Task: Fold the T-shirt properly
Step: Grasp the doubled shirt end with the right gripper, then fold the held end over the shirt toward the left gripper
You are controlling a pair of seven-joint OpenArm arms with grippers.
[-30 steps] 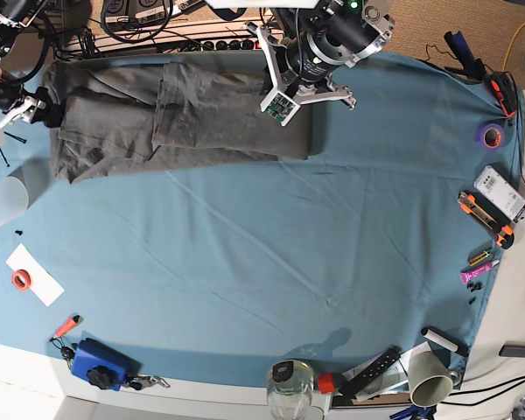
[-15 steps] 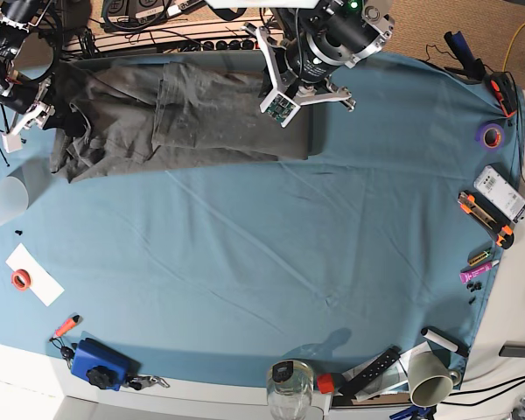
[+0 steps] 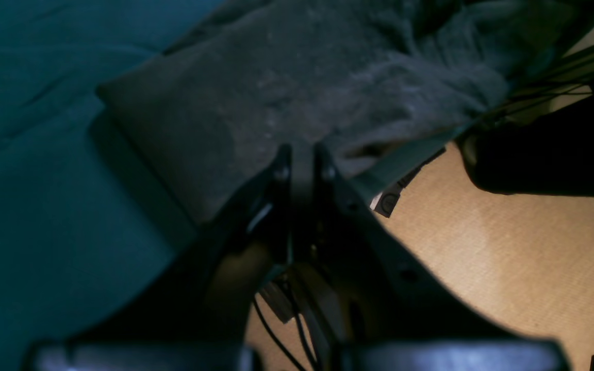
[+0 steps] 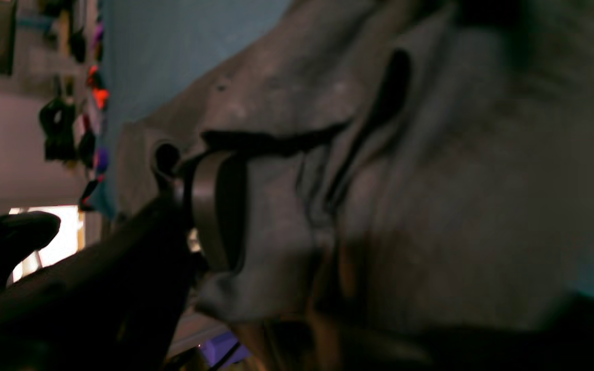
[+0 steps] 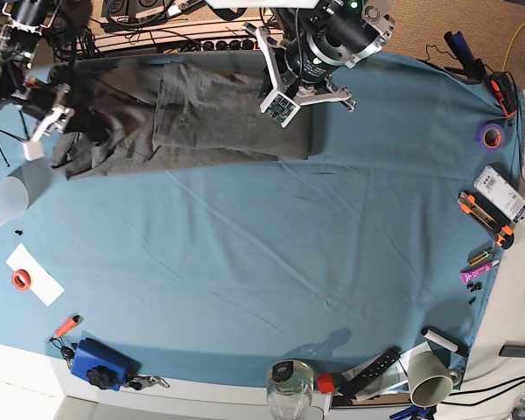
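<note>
The big blue table cloth (image 5: 271, 254) covers the table, and the dark grey T-shirt (image 5: 201, 114) lies along its far edge, bunched into a long, lumpy strip. Its middle has a flap folded over the top, and the end by the right gripper (image 5: 48, 109) is crumpled. In the right wrist view a thick fold of the shirt (image 4: 379, 180) sits right against one pad (image 4: 219, 211) of that gripper, and the jaws stand wide apart — whether they really hold the cloth, I cannot tell. The left gripper (image 3: 302, 154) hangs over the other end of the shirt, its two fingers pressed tight together with only a thin sliver of grey between them. Past its fingertips lies the flat, smooth end of the shirt (image 3: 286, 93) — the blue cloth is off to one side and the tan floor (image 3: 508, 247) to the other.
</note>
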